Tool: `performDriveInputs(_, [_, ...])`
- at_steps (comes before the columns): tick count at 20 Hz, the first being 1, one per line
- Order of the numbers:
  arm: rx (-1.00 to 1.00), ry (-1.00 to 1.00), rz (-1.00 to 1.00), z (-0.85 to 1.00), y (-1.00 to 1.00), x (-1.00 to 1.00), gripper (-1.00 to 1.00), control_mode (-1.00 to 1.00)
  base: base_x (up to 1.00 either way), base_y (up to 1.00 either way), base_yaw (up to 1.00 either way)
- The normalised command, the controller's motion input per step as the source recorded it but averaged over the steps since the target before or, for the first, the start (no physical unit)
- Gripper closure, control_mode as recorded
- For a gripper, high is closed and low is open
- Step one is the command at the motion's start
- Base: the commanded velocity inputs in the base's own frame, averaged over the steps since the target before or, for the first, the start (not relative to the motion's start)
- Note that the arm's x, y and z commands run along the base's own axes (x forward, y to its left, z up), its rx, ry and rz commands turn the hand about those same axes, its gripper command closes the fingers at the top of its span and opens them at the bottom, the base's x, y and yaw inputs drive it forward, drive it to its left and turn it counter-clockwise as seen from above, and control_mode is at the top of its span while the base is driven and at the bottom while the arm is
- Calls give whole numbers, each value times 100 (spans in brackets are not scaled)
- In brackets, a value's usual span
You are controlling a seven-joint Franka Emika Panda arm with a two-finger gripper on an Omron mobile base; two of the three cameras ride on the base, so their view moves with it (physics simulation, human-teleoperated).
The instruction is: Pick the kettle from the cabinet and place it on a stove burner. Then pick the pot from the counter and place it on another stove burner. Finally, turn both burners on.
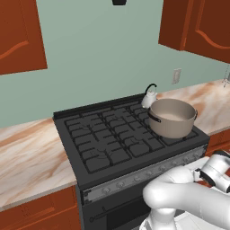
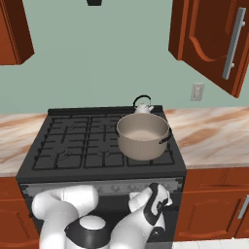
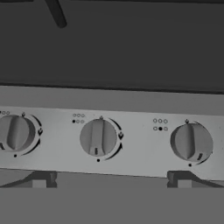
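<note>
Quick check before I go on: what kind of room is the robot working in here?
A home-style kitchen, rendered. A black gas range sits between marble-look counters, with reddish-brown wall cabinets above. A pot and a small kettle stand on the burners.

No readable words, brands or numerals anywhere. On the silver control panel (image 3: 109,114) of the range, small dot-cluster burner markers at eleven o'clock of the middle knob (image 3: 98,138) and the right knob (image 3: 190,142), one dot filled black. Tiny arrow ticks around each dial, and around the left knob (image 3: 15,133).
</note>
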Motion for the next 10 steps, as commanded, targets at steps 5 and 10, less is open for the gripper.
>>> performDriveInputs(5, [1, 0, 0, -10, -8, 11, -100, -100, 0, 0, 0])
performDriveInputs(10, [0, 0, 0, -12, -2, 10, -100, -100, 0, 0, 0])
